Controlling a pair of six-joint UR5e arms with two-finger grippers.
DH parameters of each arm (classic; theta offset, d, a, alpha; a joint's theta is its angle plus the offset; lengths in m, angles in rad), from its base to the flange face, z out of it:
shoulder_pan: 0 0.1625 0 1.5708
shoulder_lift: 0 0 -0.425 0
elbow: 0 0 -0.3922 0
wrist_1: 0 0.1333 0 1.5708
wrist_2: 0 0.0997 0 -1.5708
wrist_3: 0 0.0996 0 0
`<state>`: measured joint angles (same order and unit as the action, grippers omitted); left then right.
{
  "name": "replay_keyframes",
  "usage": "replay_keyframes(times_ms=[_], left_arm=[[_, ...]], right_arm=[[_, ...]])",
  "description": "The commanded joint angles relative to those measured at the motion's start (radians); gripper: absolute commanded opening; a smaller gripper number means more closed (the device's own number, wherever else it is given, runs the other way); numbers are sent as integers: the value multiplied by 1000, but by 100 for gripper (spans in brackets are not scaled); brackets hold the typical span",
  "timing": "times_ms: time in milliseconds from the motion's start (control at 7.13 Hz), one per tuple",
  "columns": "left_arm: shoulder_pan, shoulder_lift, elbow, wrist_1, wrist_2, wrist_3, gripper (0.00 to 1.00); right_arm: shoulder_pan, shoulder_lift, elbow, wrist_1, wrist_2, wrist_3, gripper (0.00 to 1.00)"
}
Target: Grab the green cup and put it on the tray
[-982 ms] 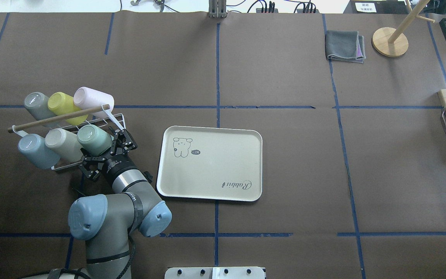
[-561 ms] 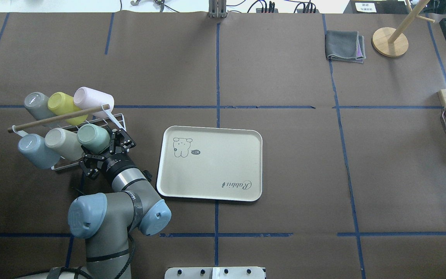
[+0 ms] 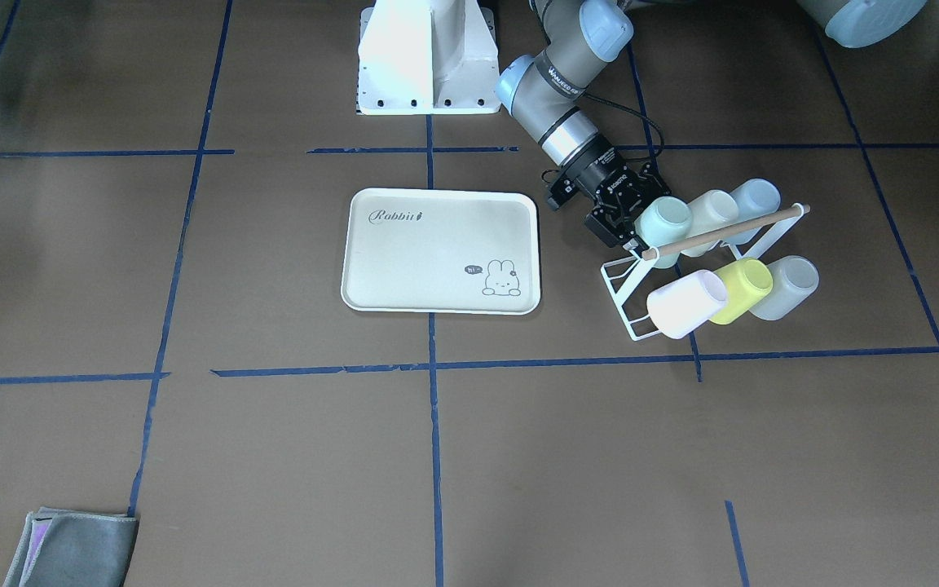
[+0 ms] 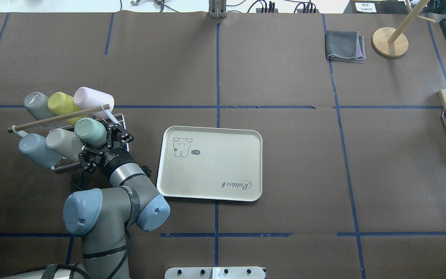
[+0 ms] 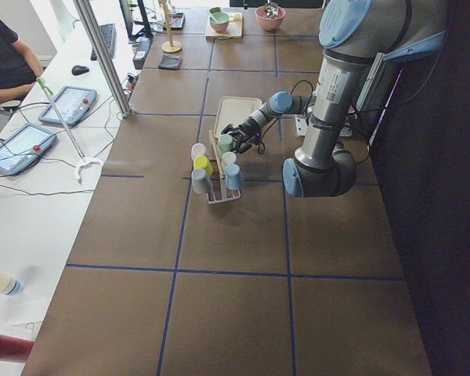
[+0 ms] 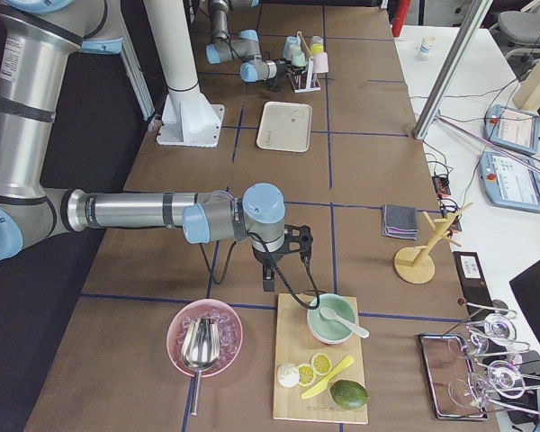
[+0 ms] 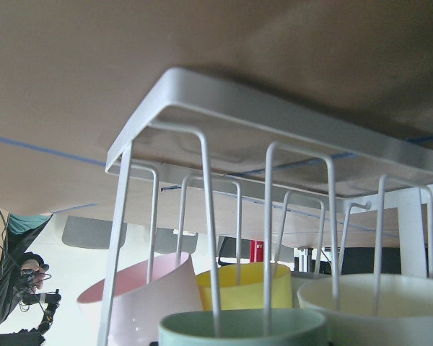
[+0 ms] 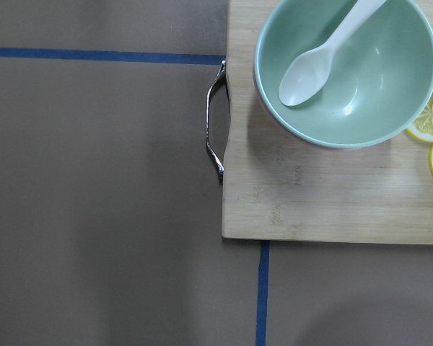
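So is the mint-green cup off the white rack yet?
Not yet. In the wrist view, prongs of the white wire rack run into the mouth of the pale mint-green plastic cup, which the left end effector grips.

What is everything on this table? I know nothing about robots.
green cup: one, mint, gripped at the rack
other cups: five, blue, beige, grey, yellow, pink, on the rack
rack: one, white wire, beside the tray
tray: one, cream, mid-table
cloth: one, grey, far right corner
wooden stand: one, tan, beside the cloth
cutting board: one, wooden, right end
bowls: two, green on the board, pink beside it
spoon: one, white, in the green bowl
left end effector: one, black, shut on the green cup
right end effector: one, black, over the board's edge, open and empty
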<state>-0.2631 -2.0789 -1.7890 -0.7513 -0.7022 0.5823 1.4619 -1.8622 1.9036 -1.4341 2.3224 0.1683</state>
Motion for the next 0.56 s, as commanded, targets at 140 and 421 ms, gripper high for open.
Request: replay_keyframes(times_ms=[140,421], left_arm=[[-16,29,-151,38,1,43,71],[-12,33,-235,72,1,47,71]], right_arm=[[-2,3,-1,-2,-2,2,100],[-2,5,-3,-2,-2,4,100]])
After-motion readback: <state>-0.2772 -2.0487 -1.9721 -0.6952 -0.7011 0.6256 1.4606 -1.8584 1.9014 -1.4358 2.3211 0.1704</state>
